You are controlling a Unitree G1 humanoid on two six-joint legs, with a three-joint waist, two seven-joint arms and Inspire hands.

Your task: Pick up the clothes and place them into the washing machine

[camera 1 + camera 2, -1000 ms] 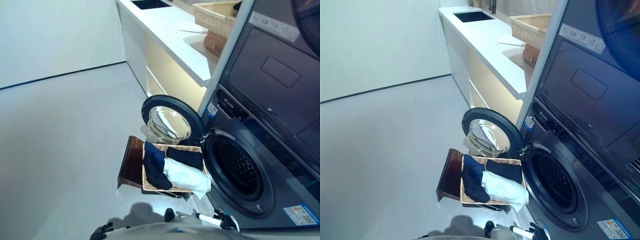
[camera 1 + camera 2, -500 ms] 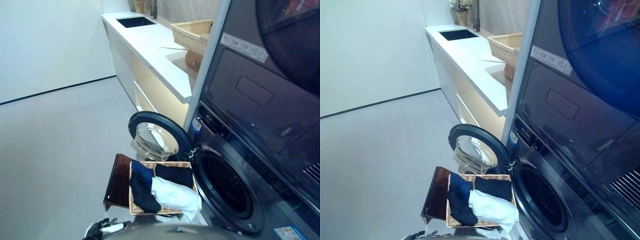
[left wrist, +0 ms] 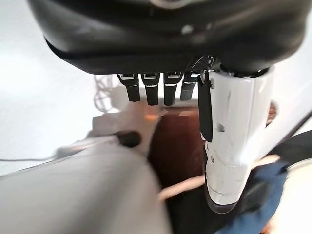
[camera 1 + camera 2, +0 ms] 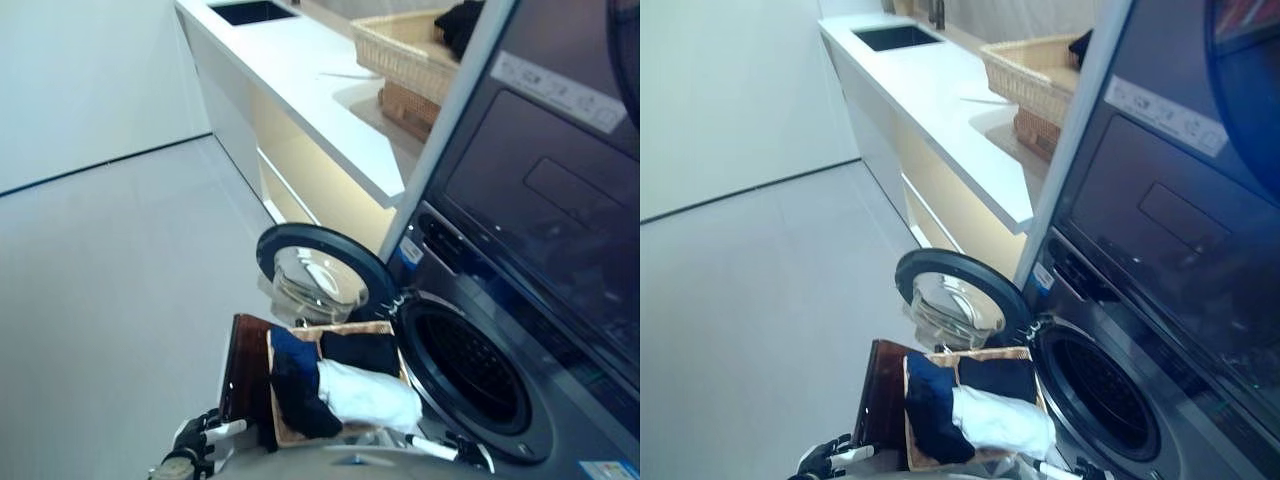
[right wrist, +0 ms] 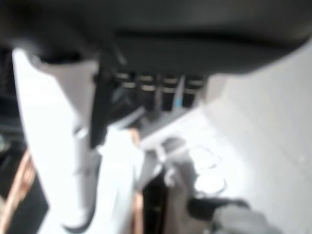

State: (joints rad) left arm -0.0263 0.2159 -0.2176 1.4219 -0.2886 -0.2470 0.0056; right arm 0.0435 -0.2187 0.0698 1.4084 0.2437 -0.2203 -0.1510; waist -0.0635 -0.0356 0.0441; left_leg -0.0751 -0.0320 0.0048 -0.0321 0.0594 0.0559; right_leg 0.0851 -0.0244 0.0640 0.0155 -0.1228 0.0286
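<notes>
Left hand (image 4: 196, 440) fingers relaxed, right hand (image 4: 462, 450) cut off, grip unclear, clothes (image 4: 345, 385) in basket (image 4: 300, 331)

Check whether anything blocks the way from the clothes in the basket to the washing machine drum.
Nothing visible does. The washing machine door is swung fully open to the left, away from the drum opening, and the clothes lie in the basket right beside it. Both robot hands, left and right, hold nothing.

Left hand (image 4: 198, 441) low at near left, fingers (image 3: 148, 88) relaxed, empty. Right hand (image 4: 452, 447) low at near right, fingers (image 5: 163, 91) relaxed, empty.
</notes>
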